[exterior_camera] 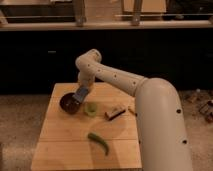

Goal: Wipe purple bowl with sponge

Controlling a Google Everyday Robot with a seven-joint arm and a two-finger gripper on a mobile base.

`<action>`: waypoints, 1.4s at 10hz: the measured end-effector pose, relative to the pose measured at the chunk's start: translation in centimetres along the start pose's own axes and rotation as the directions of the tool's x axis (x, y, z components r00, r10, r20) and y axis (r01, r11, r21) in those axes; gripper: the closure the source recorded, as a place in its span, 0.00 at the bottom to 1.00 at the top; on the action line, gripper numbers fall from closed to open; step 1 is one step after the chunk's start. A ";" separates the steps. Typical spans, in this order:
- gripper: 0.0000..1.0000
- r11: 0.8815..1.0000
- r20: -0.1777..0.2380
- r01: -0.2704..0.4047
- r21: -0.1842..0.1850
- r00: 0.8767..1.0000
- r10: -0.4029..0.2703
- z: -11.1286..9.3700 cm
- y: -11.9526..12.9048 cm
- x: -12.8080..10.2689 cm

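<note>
Camera view looks down on a wooden table [60,150], with the purple bowl [69,104] toward its far left side. Over the bowl's right rim the gripper [82,91] is clamped on the sponge [81,94], which hangs tilted with its lower edge at the rim. Just right of the bowl stands a light-green cup [91,108]. Farther right of the bowl lies a tan-and-dark brush block [115,112]. A long green vegetable [99,142] lies well in front of the bowl.
</note>
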 end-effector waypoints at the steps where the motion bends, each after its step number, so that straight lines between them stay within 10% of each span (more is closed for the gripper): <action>1: 0.95 1.000 0.009 0.009 -0.006 1.000 -0.009 0.3 -0.1 -0.4; 14: 0.95 0.982 0.071 0.177 -0.070 0.983 -0.172 2.4 -5.5 -4.3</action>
